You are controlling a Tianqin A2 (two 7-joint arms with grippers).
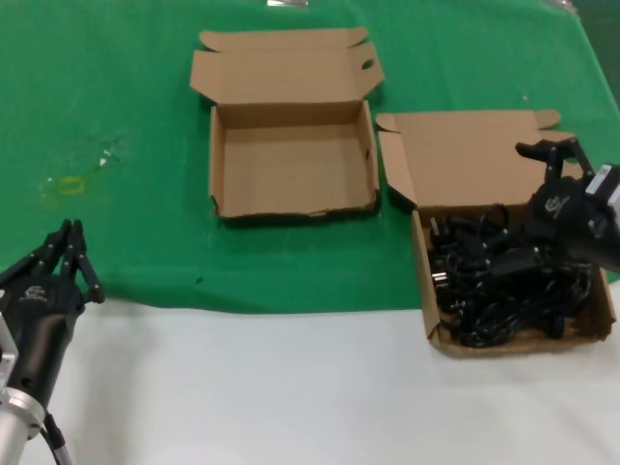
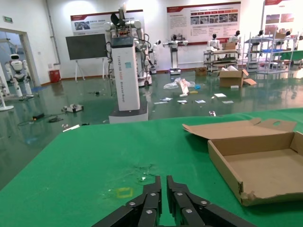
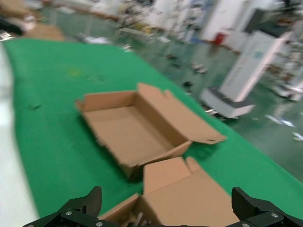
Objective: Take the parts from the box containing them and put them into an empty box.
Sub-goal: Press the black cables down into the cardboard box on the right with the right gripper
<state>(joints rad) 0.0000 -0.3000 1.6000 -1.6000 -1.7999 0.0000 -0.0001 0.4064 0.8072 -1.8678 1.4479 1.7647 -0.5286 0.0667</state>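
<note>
Nearest the robot, well to the left of the full box: left gripper (image 1: pixel 70 254), fingers together, raised over the seam between white table (image 1: pixel 291 387) and green cloth (image 1: pixel 116 116); idle.

Full box (image 1: pixel 605 320): shallow cardboard tray, lid flap laid open behind it, front edge on the white table. Contents: power cords (image 1: pixel 494 281), a black tangle of loops and plugs filling the tray; plug prongs show at the side facing the empty box.

Above the full box, toward its outer side: right gripper (image 1: pixel 549 147), fingers wide apart, nothing between them, held over the cords and tipped toward the lid flap.

Beyond and to the left of the full box, just beside its flap: empty box (image 1: pixel 215 155), lid flap open at the back, nothing inside.

Handling note: the step appears to be the first pick. Judged best to descend on a plug body or a bundled section, not a single loose loop, and lift slowly, since tangled neighbours may drag out or shift the light tray.
</note>
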